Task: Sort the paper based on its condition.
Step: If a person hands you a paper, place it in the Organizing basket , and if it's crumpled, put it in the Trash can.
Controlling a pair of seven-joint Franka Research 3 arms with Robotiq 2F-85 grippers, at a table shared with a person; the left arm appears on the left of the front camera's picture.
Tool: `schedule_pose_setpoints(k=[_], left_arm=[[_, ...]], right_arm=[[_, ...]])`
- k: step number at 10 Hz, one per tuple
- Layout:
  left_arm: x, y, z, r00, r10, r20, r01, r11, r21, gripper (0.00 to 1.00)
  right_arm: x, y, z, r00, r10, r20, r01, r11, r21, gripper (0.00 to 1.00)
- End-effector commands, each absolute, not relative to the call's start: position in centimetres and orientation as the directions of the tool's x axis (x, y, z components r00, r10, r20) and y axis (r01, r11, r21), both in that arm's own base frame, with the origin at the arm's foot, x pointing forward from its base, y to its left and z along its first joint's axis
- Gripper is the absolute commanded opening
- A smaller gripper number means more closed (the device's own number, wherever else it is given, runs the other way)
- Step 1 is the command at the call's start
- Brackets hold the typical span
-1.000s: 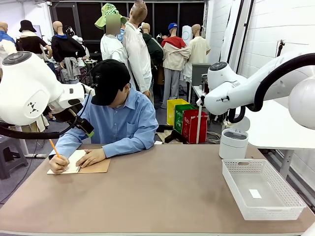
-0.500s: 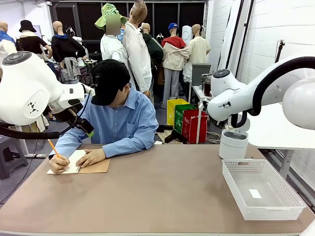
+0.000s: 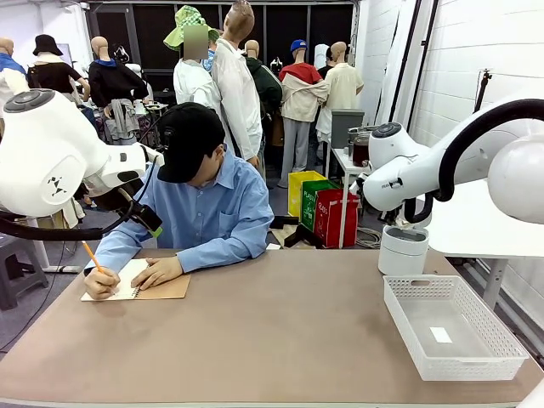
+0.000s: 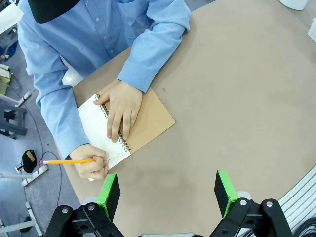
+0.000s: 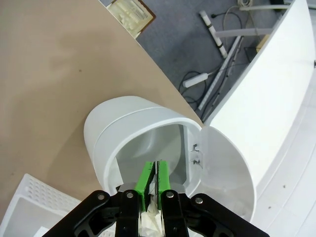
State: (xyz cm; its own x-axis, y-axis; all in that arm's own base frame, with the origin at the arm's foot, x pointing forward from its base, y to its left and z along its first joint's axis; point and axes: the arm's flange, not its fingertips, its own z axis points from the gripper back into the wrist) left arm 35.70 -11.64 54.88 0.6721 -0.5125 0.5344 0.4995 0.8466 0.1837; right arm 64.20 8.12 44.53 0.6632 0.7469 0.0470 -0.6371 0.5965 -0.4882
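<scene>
We see the brown worktop spanning the lower half of the front view. The left arm bulks at that frame's left edge, its big joint raised above the worktop's left end. The right arm comes in from the right edge with its elbow held high. A person in a blue shirt sits at the far side, left of centre, bent over a notebook. A white mesh basket sits at the lower right, and a white bin stands just behind it. In the right wrist view the right end effector points down into the bin's open mouth, the lid swung aside. Its green pads are pressed nearly together on the paper, a crumpled white wad pinched between the fingers at bottom centre, over the opening. In the left wrist view the left end effector hangs above the worktop at the frame's bottom, jaws wide apart and holding nothing. Above it in the picture, one hand lies flat on the notebook while the other hand grips a yellow pencil. A tiny white scrap lies on the basket floor.
</scene>
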Motion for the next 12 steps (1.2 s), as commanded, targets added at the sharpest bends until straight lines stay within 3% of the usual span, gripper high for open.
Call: schedule_pose_setpoints(k=[1, 8, 9, 12], left_arm=[[35.7, -11.6, 54.9, 0.672, -0.511, 0.536, 0.5, 0.847, 0.181, 1.0], [35.7, -11.6, 54.9, 0.672, -0.511, 0.536, 0.5, 0.847, 0.181, 1.0], [35.7, -11.6, 54.9, 0.672, -0.511, 0.536, 0.5, 0.847, 0.181, 1.0], [35.7, -11.6, 54.9, 0.672, -0.511, 0.536, 0.5, 0.847, 0.181, 1.0]], right_arm=[[64.4, 7.3, 43.6, 0.671, 0.741, 0.024, -0.635, 0.591, -0.498, 0.0], [65.7, 6.0, 43.2, 0.715, 0.699, 0.023, -0.592, 0.622, -0.513, 0.0], [65.7, 6.0, 43.3, 0.715, 0.699, 0.015, -0.598, 0.624, -0.503, 0.12], [65.5, 6.0, 43.3, 0.722, 0.692, 0.018, -0.593, 0.632, -0.499, 0.7]])
